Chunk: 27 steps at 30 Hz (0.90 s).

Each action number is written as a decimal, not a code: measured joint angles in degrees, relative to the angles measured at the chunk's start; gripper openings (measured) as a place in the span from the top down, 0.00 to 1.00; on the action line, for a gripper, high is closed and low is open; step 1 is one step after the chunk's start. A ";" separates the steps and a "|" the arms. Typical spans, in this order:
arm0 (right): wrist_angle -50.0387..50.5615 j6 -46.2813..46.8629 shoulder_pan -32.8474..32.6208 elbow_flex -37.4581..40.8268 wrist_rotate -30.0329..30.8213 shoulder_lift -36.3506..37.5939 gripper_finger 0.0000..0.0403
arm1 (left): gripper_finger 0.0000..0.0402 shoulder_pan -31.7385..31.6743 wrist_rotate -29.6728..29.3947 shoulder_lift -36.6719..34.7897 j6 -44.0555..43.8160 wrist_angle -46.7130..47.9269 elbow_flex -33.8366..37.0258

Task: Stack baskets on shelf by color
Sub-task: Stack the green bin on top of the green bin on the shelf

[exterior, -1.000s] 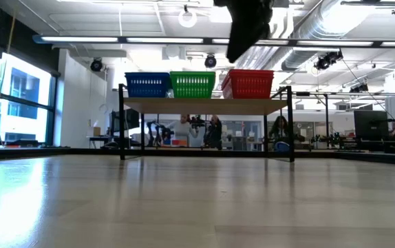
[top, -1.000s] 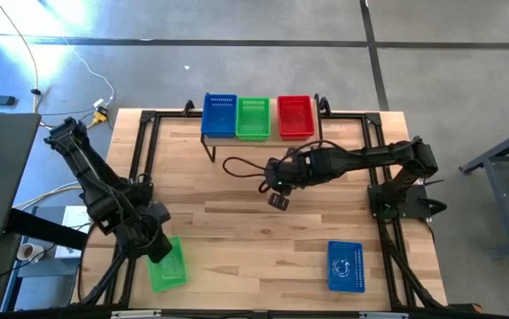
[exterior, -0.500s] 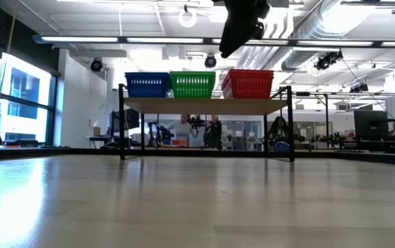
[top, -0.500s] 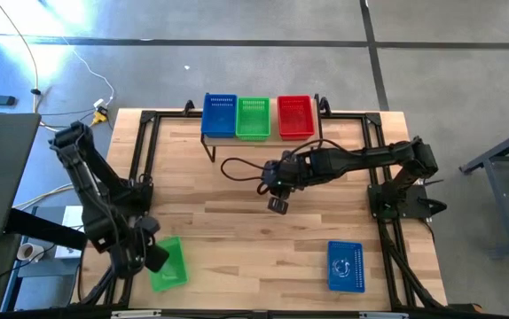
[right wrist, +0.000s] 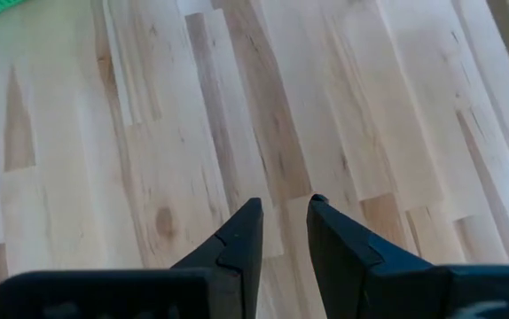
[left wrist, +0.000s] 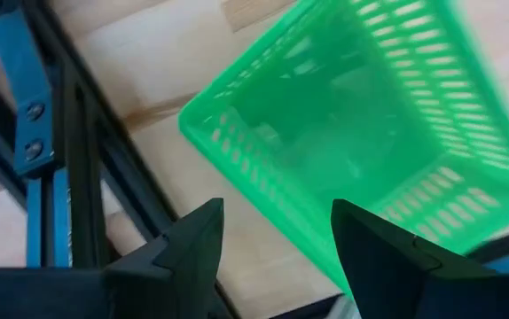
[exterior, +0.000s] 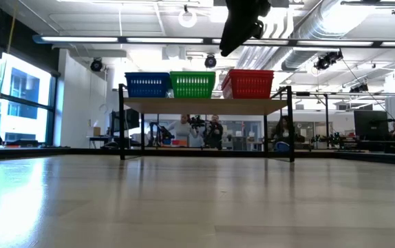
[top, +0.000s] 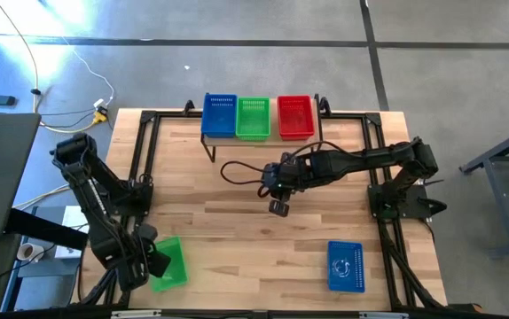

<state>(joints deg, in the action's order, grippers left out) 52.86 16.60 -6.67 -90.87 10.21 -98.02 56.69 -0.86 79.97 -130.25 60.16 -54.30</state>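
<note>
- High view: the shelf [top: 256,139] stands at the far edge of the tabletop [top: 237,230], with a blue stack [top: 219,115] on its left, a green stack [top: 253,117] in the middle and a red stack [top: 294,116] on its right, all side by side. A loose green basket [top: 173,262] lies at the near left corner of the tabletop, and a loose blue basket [top: 345,265] lies near the near right corner. The left claw [top: 150,262] sits at the left edge of the loose green basket. The right claw [top: 277,207] hangs over the middle of the tabletop, apart from every basket, with a black cable [top: 237,168] looping beside its arm.
- Low view: the shelf [exterior: 208,105] shows on thin black legs, carrying the blue stack [exterior: 147,85], the green stack [exterior: 193,85] and the red stack [exterior: 248,84] in a row from left to right. A dark arm [exterior: 242,24] comes down from above, in front of the red stack. People show in the room beyond the shelf.
- Left wrist view: the left claw [left wrist: 277,244] is half open, its two dark fingers [left wrist: 192,248] on either side of the corner of the loose green basket [left wrist: 370,133], not pinching it. The basket rests on the tabletop [left wrist: 192,53] beside the black frame rail [left wrist: 86,151].
- Right wrist view: the right claw [right wrist: 283,232] has its fingers [right wrist: 241,237] close together with a narrow gap between them and nothing in it, above bare tabletop [right wrist: 237,106]. A sliver of green shows at one corner.
</note>
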 joint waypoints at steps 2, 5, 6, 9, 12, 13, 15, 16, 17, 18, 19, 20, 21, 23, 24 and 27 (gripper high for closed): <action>-0.02 0.02 -0.47 0.00 -0.01 0.00 0.81 | 0.50 0.00 1.94 1.22 -0.08 -0.02 0.00; -0.04 -0.09 -1.14 0.00 -0.03 -0.02 0.81 | 0.50 0.02 2.34 2.76 -0.77 -0.02 0.00; -0.04 -0.09 -1.34 0.00 -0.03 -0.02 0.81 | 0.50 0.02 2.36 3.20 -0.95 -0.03 0.00; -0.07 -0.11 -1.82 0.00 -0.02 -0.02 0.81 | 0.50 -0.12 2.31 4.43 -1.10 0.00 0.00; -0.28 -0.11 -2.26 0.00 0.21 -0.02 0.81 | 0.50 -0.44 2.33 5.90 -1.24 -0.02 0.00; -0.35 -0.09 -2.40 0.00 0.21 -0.02 0.81 | 0.50 -0.45 2.46 6.45 -1.29 -0.04 0.00; -0.43 -0.11 -2.60 0.00 0.21 -0.02 0.81 | 0.50 -0.47 2.95 7.49 -1.42 -0.04 0.00; -0.44 -0.05 -2.73 0.00 0.21 -0.02 0.81 | 0.50 -0.46 3.20 8.05 -1.51 -0.07 0.00; -0.44 0.00 -2.79 0.00 0.21 -0.02 0.81 | 0.50 -0.46 3.33 8.71 -1.55 -0.11 0.00; -0.46 -0.02 -2.81 0.00 0.20 -0.02 0.81 | 0.50 -0.46 3.40 9.27 -1.58 -0.18 0.00; -0.46 -0.01 -2.90 0.00 0.19 -0.02 0.81 | 0.50 -0.46 3.45 9.70 -1.60 -0.24 0.00; -0.46 0.02 -2.90 0.00 0.19 -0.02 0.81 | 0.50 -0.46 3.43 10.08 -1.60 -0.32 0.00; -0.46 0.02 -2.90 -0.02 0.19 -0.02 0.81 | 0.50 -0.46 3.43 10.49 -1.60 -0.41 0.00; -0.46 0.02 -2.90 -0.02 0.19 -0.02 0.81 | 0.50 -0.73 3.44 11.32 -1.62 -0.41 0.00; -0.46 0.02 -2.90 -0.02 0.19 -0.02 0.81 | 0.50 -0.83 3.44 11.70 -1.62 -0.41 0.00; -0.48 0.04 -2.90 -0.02 0.19 -0.02 0.81 | 0.53 -0.90 3.48 12.69 -1.54 -0.53 0.00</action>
<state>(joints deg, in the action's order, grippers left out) 52.38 16.64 -9.56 -90.89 10.39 -98.04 55.79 2.61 92.66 -131.79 59.63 -54.30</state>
